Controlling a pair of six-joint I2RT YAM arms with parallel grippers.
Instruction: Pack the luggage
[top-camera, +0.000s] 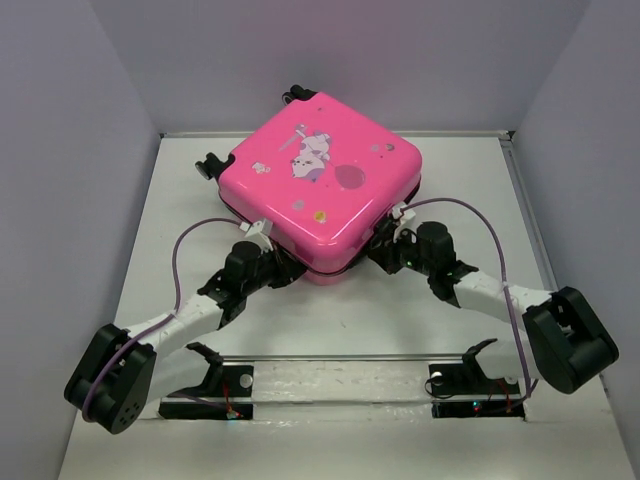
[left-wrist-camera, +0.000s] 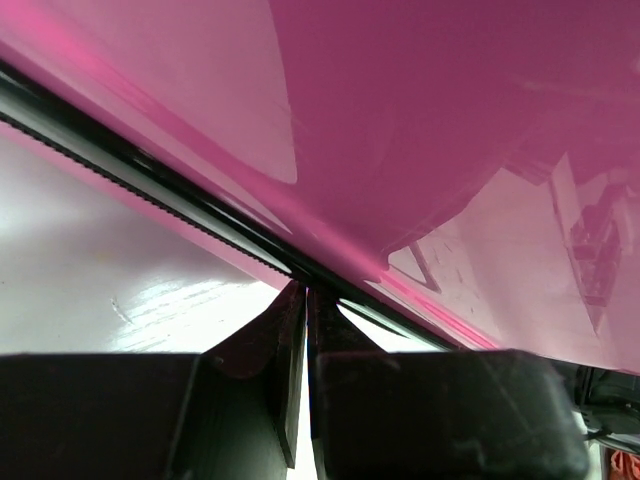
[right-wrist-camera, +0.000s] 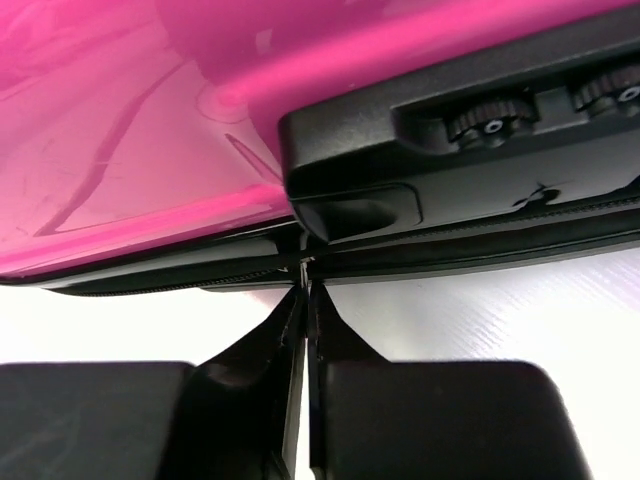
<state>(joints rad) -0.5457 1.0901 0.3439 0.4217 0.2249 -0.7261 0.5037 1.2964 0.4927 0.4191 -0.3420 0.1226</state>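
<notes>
The pink hard-shell suitcase (top-camera: 320, 185) is laid flat on the white table (top-camera: 330, 325), toward the far middle, turned so one corner is pointed at the arm bases. The lid is down on the lower shell, so the stuffing part looks done and zipping up is probably what's left (just a guess from how it's lying).

That would explain the arm placement: the left gripper (top-camera: 283, 266) is tucked against the near-left edge and the right gripper (top-camera: 388, 243) against the near-right edge, one on each side of that near corner. In both wrist views the fingers are pressed together, with the tips parked right on the black zipper band (left-wrist-camera: 150, 165). Whether a zipper pull is actually pinched in there can't be told, since nothing is clearly seen between the pads.

Stuff in the way: a black combination lock block (right-wrist-camera: 470, 150) with small dials is mounted just above the right tips and overhangs the band, so any slide along there is going to be tight. The rounded near corner has to be got around too. Small wheels (top-camera: 297, 95) are stuck out on the far side, purple cables (top-camera: 178, 268) are looped off both arms, and the enclosure walls (top-camera: 80, 150) are close on either side.
</notes>
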